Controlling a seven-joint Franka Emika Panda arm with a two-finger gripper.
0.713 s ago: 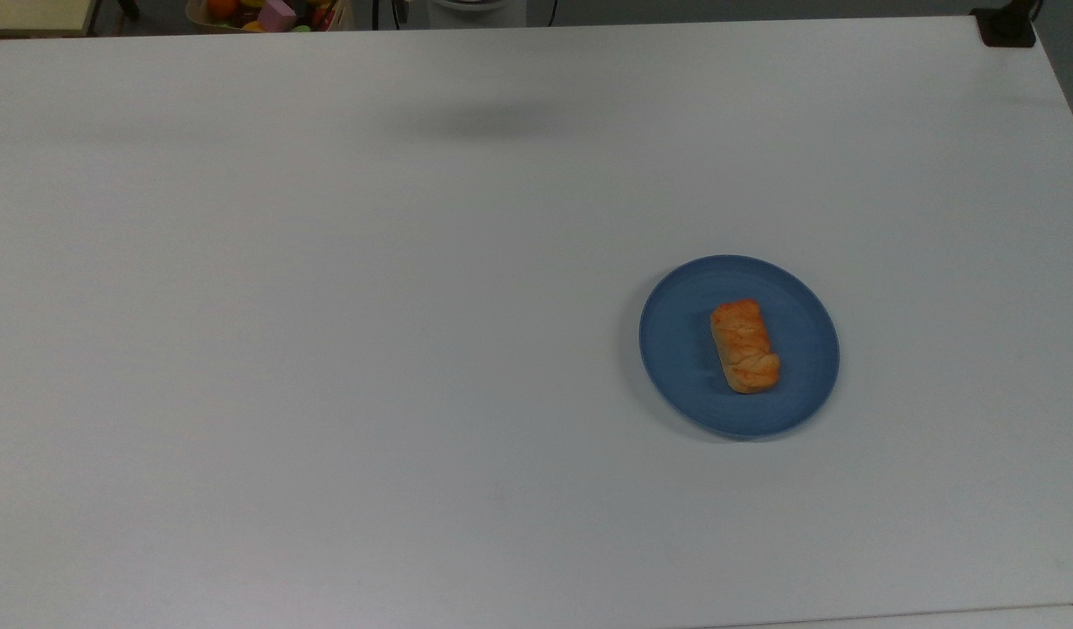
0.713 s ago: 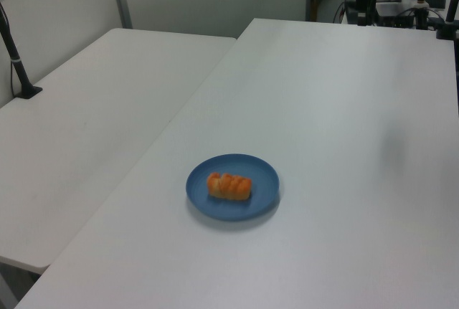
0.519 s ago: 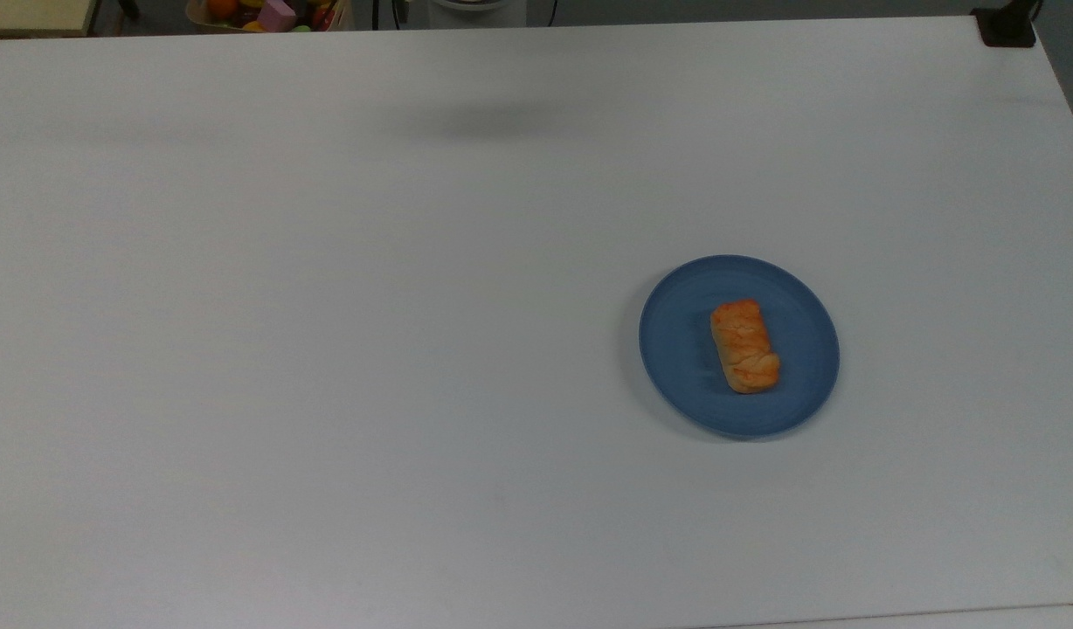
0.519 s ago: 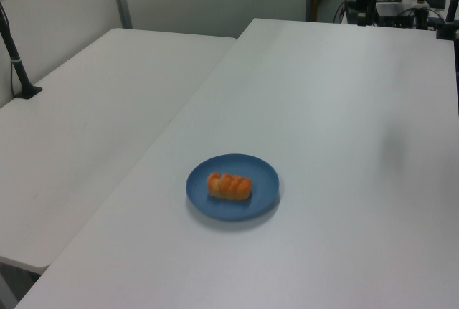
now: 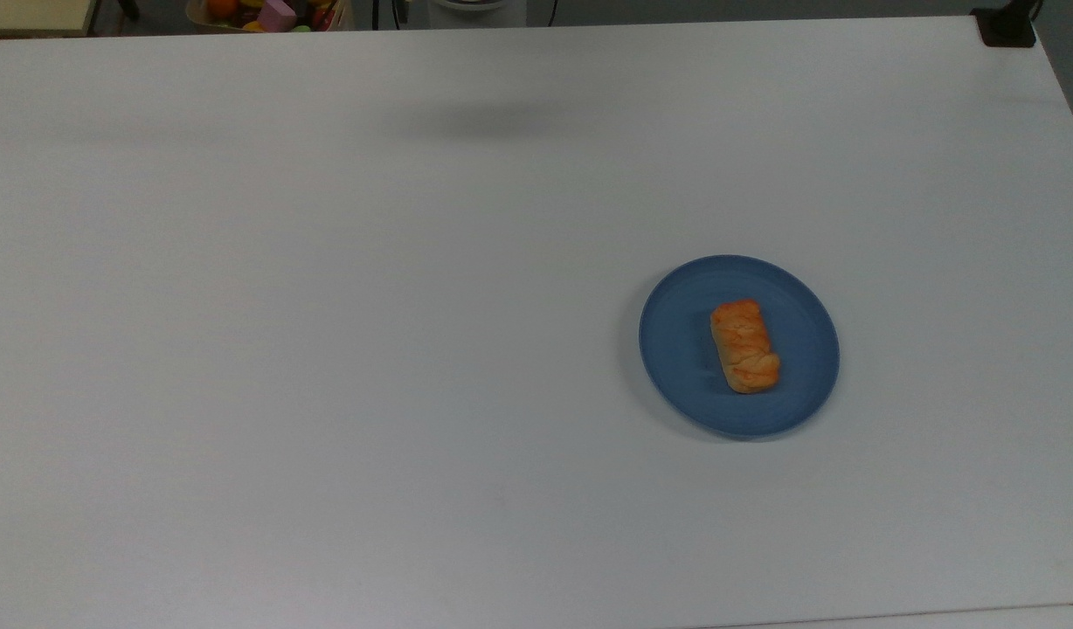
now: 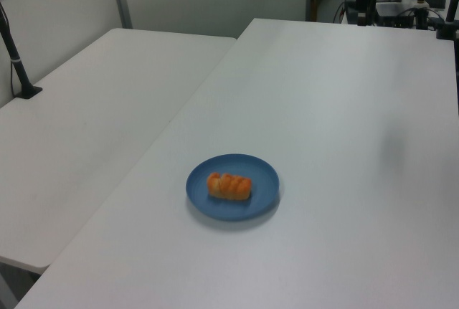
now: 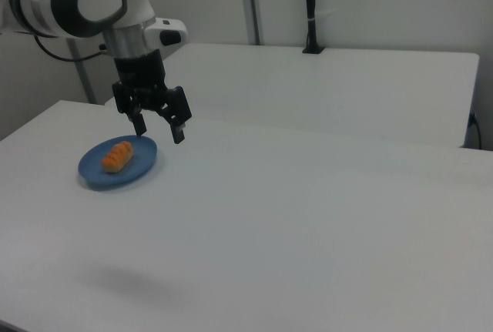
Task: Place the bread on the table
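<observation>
The bread (image 5: 744,346) (image 6: 229,186) (image 7: 117,156) is a small golden-orange braided roll lying on a round blue plate (image 5: 676,349) (image 6: 262,176) (image 7: 142,169). The plate rests on the white table (image 5: 327,349) (image 6: 344,108) (image 7: 308,216). In the right view my gripper (image 7: 159,129) hangs open in the air high over the table, with nothing between its fingers, and appears up and to the right of the plate.
A second white table (image 6: 86,130) (image 7: 331,85) adjoins this one. A black post (image 6: 14,51) (image 7: 310,8) stands on it. A bin of colourful objects (image 5: 266,13) sits beyond the far edge in the top view. A faint shadow (image 5: 501,122) lies on the tabletop.
</observation>
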